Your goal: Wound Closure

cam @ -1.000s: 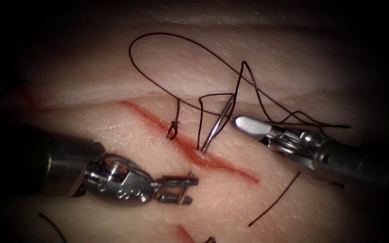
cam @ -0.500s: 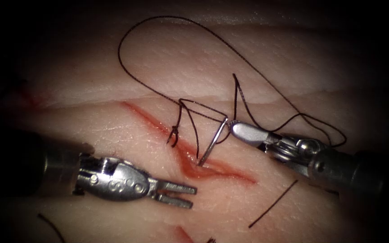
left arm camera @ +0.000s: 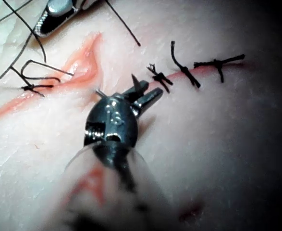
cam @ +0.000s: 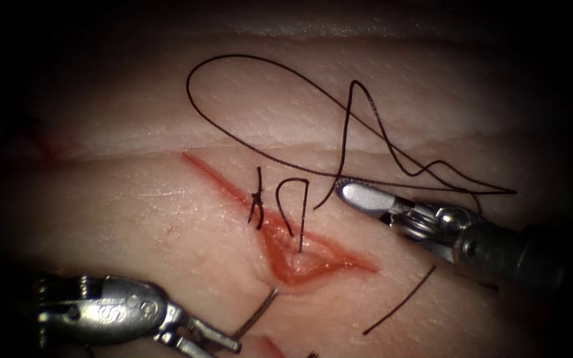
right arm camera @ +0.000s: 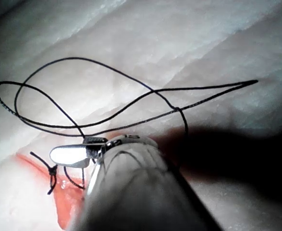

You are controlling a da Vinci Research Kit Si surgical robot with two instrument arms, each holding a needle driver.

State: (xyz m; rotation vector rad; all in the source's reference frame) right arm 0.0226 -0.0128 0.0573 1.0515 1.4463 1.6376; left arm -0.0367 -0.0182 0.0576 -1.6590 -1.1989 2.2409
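Pale tissue [cam: 167, 219] fills the scene w/ a red cut [cam: 286, 245] running diagonally, gaping at mid-length. Right end effector [cam: 345, 191] lies just right of the cut, jaws together, w/ thread [cam: 260, 156] looping around its tip; can't tell if it grips it. Left end effector [cam: 223, 339], left of the cut, is clamped on the needle [cam: 256, 317], which emerges from the tissue at the cut's left edge.
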